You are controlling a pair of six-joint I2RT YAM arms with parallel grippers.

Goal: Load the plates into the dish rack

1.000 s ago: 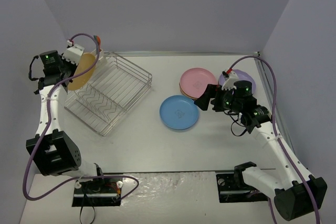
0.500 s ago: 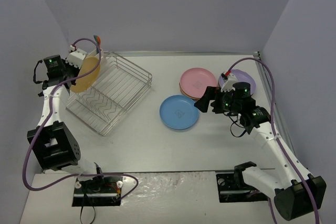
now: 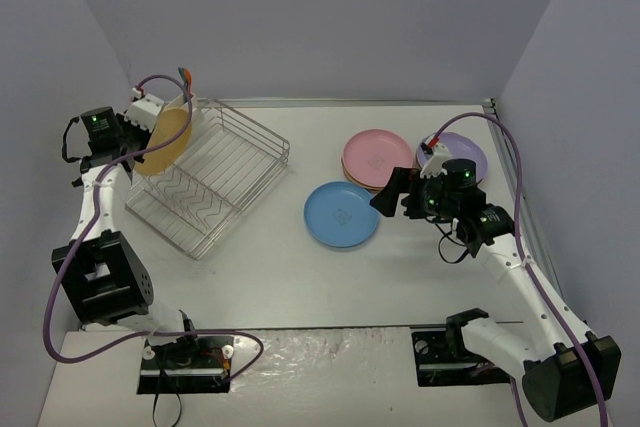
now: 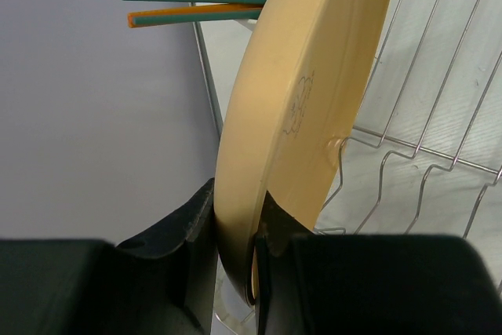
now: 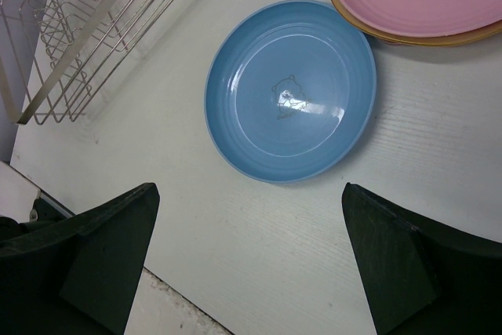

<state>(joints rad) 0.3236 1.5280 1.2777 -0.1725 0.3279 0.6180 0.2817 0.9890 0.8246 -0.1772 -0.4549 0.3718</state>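
Note:
My left gripper [image 3: 138, 145] is shut on the rim of a yellow plate [image 3: 165, 141], held on edge over the left end of the silver wire dish rack [image 3: 235, 162]. In the left wrist view the plate [image 4: 314, 92] stands between my fingers [image 4: 180, 229], with rack wires [image 4: 439, 100] behind. A blue plate [image 3: 342, 214] lies flat on the table. A pink plate [image 3: 377, 155] tops a stack, with a purple plate [image 3: 462, 150] beside it. My right gripper [image 3: 388, 190] is open just right of the blue plate [image 5: 290, 100], and its fingers [image 5: 110, 249] hang above the table.
A white utensil caddy [image 3: 145, 107] with orange and teal sticks [image 4: 196, 1] is clipped at the rack's far left corner. Purple walls close in the table on three sides. A yellow plate edge [image 5: 408, 37] shows under the pink one.

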